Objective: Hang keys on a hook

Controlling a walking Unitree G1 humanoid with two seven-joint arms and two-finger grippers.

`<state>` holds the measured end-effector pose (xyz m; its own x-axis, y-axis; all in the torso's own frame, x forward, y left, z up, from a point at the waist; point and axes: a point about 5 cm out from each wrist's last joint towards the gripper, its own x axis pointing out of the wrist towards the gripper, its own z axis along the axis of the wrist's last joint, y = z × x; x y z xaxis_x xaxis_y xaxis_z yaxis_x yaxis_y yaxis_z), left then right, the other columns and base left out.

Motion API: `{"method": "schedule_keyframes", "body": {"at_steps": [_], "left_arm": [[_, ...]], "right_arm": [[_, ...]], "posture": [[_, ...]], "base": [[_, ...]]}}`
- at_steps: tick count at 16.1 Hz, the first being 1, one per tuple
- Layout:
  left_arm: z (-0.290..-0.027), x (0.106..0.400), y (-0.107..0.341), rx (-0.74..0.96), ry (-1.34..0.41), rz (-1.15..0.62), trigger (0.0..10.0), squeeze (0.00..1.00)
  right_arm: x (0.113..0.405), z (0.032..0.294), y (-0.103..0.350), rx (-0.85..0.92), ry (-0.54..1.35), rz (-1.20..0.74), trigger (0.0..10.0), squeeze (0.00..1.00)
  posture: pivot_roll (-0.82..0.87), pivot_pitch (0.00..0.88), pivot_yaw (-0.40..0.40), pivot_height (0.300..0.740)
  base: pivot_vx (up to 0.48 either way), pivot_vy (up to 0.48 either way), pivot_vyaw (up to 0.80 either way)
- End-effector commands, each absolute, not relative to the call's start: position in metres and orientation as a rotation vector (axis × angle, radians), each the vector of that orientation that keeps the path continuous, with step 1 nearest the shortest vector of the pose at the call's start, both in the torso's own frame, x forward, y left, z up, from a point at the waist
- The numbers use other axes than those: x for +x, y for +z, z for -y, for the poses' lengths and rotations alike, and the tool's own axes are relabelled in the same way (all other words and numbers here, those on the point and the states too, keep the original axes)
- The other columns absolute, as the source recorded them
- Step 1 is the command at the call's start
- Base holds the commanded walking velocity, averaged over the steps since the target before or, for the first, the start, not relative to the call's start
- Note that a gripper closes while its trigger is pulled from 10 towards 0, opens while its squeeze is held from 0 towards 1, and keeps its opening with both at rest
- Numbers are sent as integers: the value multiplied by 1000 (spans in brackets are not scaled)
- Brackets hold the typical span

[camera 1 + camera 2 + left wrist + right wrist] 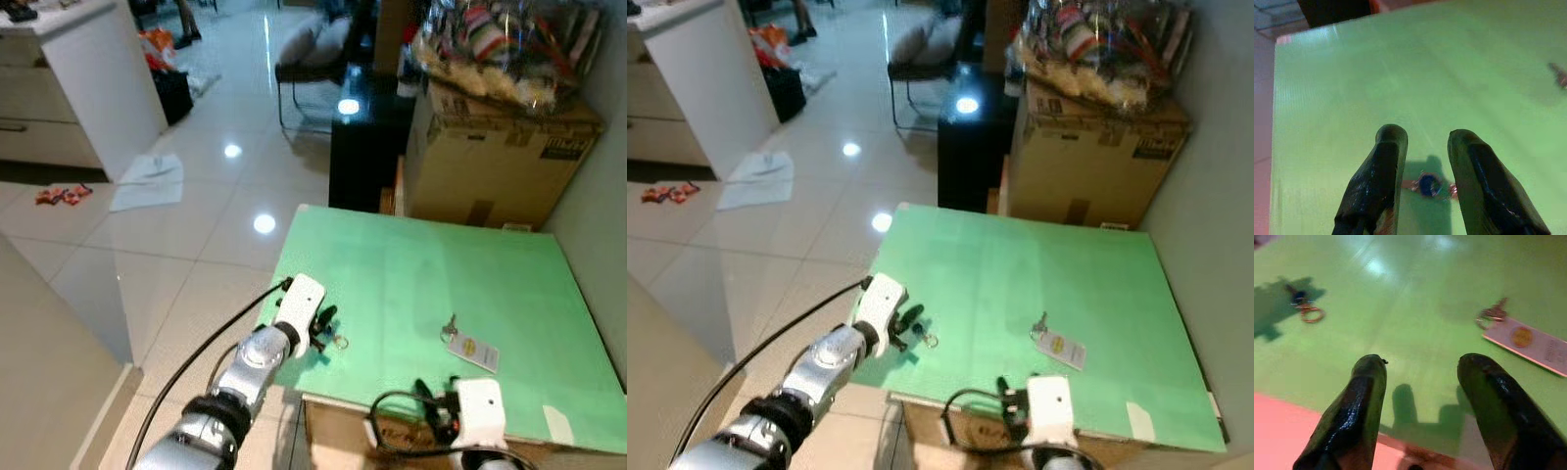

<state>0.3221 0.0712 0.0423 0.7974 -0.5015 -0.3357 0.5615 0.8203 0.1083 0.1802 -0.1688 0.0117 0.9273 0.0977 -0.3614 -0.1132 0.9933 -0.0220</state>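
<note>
A key (450, 327) on a ring with a white tag (475, 352) lies on the green tabletop (411, 264), right of centre and near the front. A small blue piece with a copper ring (339, 341) rests by the table's left edge. My left gripper (327, 319) is open well above and beside that piece, which shows low between its fingers (1386, 166) in the left wrist view as the blue piece (1429, 185). My right gripper (436, 392) is open and empty at the front edge, a little short of the key (1492, 313) and tag (1533, 342).
Behind the table stand a cardboard box (500, 157) topped with a bag of packets (509, 44) and a black cabinet (367, 137). A wall runs along the right. On the tiled floor at left are a white counter (93, 78), a cloth (147, 181) and red scraps (61, 194).
</note>
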Motion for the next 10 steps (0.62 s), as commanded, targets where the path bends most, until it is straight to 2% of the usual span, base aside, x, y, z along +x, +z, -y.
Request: {"method": "schedule_keyframes", "body": {"at_steps": [1,5,10], "left_arm": [[-72,324,44,225,-571,-293,10000,0],[-60,328,45,280,-613,-354,10000,0],[-54,323,40,268,-648,-390,10000,0]], "right_arm": [[181,165,16,-50,129,-339,10000,1000],[169,148,27,-70,192,-300,10000,1000],[154,154,22,-90,147,-353,10000,1000]], "posture": [[-313,163,81,740],[-351,211,130,740],[-387,208,158,740]], "base": [[0,0,0],[0,0,0],[0,0,0]]}}
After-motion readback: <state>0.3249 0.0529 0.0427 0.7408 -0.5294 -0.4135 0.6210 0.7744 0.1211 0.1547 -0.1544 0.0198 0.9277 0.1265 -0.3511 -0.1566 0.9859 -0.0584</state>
